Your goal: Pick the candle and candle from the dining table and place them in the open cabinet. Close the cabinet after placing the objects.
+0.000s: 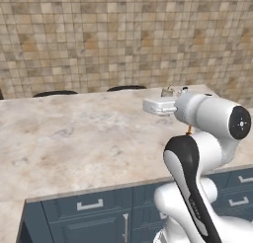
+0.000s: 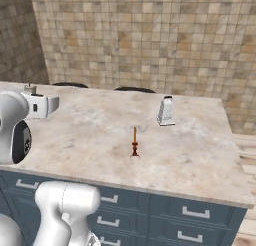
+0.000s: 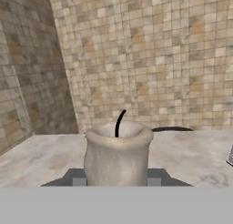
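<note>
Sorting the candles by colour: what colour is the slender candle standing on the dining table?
Dark red with an orange upper part, the slender candle shows best in the right base view.

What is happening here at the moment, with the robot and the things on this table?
The robot's gripper is shut on the stubby grey-beige candle, with one finger on each side of it. The arm carries it above the dining table. The slender red candle stands upright on the table, untouched, with a grey metal grater behind it.
</note>
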Available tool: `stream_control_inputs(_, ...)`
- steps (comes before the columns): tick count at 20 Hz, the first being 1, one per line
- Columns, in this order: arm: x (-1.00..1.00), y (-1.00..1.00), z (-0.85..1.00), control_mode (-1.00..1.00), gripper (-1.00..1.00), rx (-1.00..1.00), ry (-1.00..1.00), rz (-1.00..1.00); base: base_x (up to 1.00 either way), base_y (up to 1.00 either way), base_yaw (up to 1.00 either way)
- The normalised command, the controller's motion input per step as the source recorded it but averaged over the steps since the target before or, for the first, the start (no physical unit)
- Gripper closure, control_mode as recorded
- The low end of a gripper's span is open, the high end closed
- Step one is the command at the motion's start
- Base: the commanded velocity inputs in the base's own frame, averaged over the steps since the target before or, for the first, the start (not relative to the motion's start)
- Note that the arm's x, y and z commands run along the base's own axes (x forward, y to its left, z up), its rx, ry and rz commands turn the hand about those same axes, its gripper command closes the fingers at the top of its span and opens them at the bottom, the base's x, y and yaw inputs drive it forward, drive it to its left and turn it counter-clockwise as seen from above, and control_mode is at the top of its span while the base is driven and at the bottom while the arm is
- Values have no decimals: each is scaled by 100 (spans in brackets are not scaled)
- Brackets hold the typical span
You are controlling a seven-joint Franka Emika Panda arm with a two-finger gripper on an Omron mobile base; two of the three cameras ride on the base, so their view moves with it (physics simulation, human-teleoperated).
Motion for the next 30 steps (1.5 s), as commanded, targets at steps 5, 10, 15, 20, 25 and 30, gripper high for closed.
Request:
stream_control_inputs(5, 0, 0, 0, 100, 100, 0, 0, 0, -54, -27, 0)
stream_control_inputs(10, 0, 0, 0, 100, 100, 0, 0, 0, -38, -30, -10)
stream_control_inputs(15, 0, 0, 0, 100, 100, 0, 0, 0, -7, -38, -54)
stream_control_inputs(20, 0, 0, 0, 100, 100, 0, 0, 0, -7, -38, -78)
stream_control_inputs(25, 0, 0, 0, 100, 100, 0, 0, 0, -3, -36, -84)
stream_control_inputs(30, 0, 0, 0, 100, 100, 0, 0, 0, 0, -34, -86)
